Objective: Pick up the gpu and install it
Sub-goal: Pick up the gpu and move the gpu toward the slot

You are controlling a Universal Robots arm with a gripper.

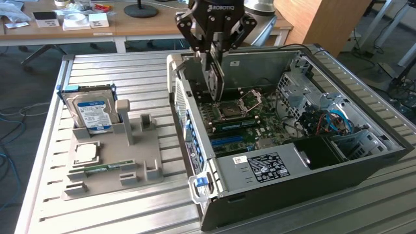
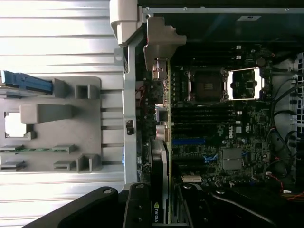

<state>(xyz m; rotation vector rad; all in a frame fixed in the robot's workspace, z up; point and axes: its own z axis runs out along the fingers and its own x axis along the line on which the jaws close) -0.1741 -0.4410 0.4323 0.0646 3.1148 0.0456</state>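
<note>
Tray [image 1: 104,180] with hard drive [image 1: 94,112] sits at exterior view's left, just beside open case [image 1: 273,195]. Gripper [image 1: 213,51] fingers clamped on gpu [image 1: 216,80] upper edge. Card hangs upright over motherboard [image 1: 244,122], near case wall on tray side, bracket [image 2: 161,38] at its far end. Desk [image 1: 130,27] behind.

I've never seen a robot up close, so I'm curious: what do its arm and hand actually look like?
The gripper is a black claw: a boxy body with white ROBOTIQ lettering and two jointed link fingers pinned with round bolts. Above it sits what looks like a rounded silver-grey wrist segment of the arm.
</note>
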